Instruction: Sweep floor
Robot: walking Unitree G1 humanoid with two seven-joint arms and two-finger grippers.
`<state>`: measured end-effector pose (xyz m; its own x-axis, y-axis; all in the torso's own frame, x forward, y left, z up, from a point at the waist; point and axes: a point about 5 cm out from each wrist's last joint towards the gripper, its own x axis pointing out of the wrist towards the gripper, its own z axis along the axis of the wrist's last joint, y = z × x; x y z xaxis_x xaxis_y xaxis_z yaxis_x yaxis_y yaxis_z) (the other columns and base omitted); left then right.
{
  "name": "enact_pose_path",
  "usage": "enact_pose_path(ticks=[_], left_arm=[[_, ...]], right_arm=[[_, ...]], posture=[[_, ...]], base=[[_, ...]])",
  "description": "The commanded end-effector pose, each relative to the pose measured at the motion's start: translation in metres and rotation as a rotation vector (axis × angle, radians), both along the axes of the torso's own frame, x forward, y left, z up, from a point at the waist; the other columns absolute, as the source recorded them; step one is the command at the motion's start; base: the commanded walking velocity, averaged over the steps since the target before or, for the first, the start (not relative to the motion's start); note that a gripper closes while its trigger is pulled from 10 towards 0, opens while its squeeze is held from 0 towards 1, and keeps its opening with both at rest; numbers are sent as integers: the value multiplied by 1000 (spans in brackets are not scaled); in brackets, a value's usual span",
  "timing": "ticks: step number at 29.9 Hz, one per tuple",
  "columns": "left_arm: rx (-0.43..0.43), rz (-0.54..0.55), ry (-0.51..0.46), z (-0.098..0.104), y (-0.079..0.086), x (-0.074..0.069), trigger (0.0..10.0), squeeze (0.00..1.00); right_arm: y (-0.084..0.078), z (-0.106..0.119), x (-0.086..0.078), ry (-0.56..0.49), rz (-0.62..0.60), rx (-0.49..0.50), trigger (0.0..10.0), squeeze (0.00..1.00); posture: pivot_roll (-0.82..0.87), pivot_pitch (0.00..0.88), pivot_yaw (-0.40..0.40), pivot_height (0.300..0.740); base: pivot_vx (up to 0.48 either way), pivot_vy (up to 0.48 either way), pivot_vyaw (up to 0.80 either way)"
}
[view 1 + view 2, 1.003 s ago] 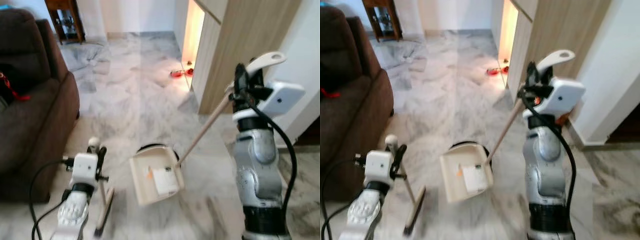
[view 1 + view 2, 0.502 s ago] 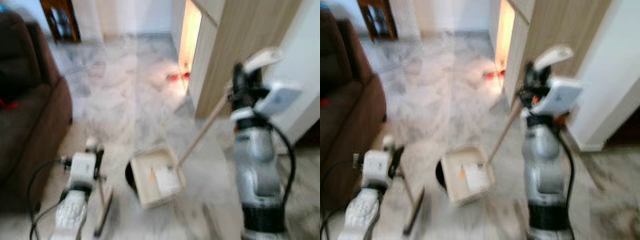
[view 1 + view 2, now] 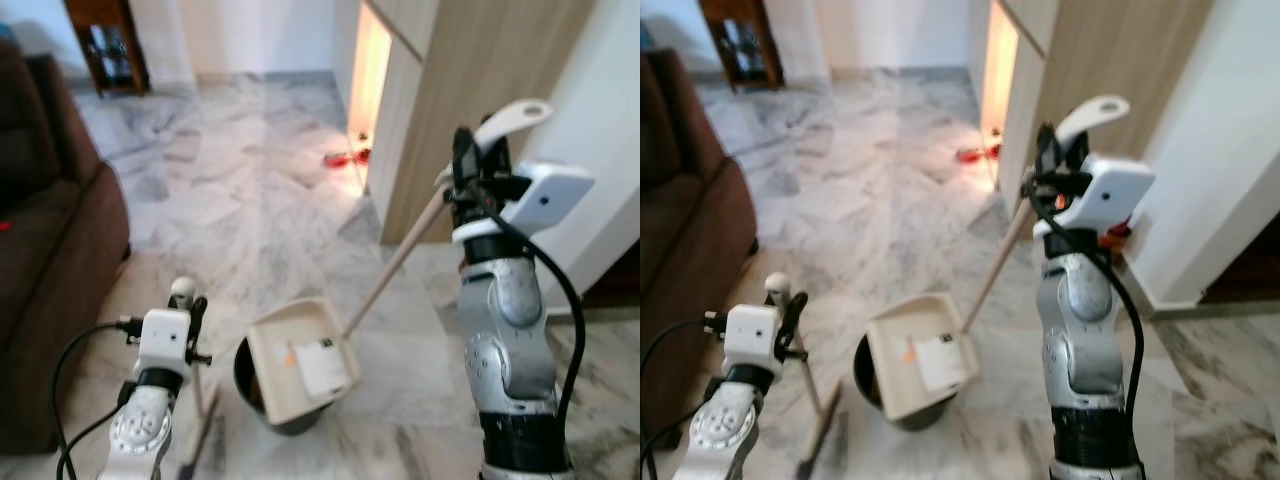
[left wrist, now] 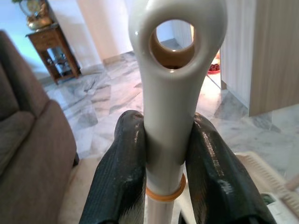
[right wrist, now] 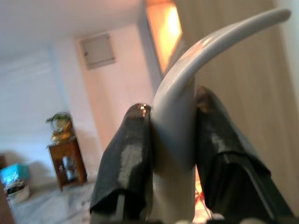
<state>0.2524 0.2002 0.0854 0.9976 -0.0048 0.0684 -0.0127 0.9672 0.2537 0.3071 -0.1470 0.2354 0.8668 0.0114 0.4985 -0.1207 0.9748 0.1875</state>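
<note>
My left gripper [image 3: 186,312] is low on the left, shut on the white ringed top of a short broom handle [image 4: 174,93]. The broom's dark bristles [image 3: 193,455] rest on the marble floor [image 3: 240,200]. Up on the right, my right gripper [image 3: 474,172] is shut on the curved white grip [image 5: 177,107] of the dustpan's long wooden handle [image 3: 395,265]. The cream dustpan [image 3: 300,362] hangs tilted over a black bin [image 3: 262,402]. A white paper scrap [image 3: 320,366] and an orange bit lie in the pan.
A brown sofa [image 3: 50,240] fills the left side. A wood-panelled cabinet [image 3: 470,90] stands right of the pan, with a white wall [image 3: 620,130] behind my right arm. Small red items [image 3: 345,157] lie by the lit gap. A wooden side table [image 3: 100,45] stands far back.
The whole view has shifted as the camera moved. The dustpan now sits over the black bin, more of which shows beneath it. Both grippers keep their holds.
</note>
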Motion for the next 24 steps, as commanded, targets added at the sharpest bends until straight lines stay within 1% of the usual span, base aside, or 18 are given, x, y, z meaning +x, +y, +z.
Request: enact_pose_path(ticks=[1, 13, 22, 24], left_arm=[[14, -18, -45, 8, -4, 2, 10000, 0], [11, -20, -46, 8, -5, 2, 10000, 0], [8, -13, -49, 8, -4, 2, 10000, 0], [4, -9, -53, 8, -4, 2, 10000, 0]], right_arm=[[-4, 14, -5, -69, -14, 17, 10000, 0], [0, 15, -6, -69, 7, 23, 10000, 0], [10, 17, -7, -72, 48, 18, 10000, 0], [12, 17, -7, -74, 59, 16, 10000, 0]], posture=[[12, 0, 17, 740], [11, 0, 13, 740], [13, 0, 8, 740], [12, 0, 8, 740]], base=[[274, 0, 0], [276, 0, 0], [273, 0, 0], [0, 0, 0]])
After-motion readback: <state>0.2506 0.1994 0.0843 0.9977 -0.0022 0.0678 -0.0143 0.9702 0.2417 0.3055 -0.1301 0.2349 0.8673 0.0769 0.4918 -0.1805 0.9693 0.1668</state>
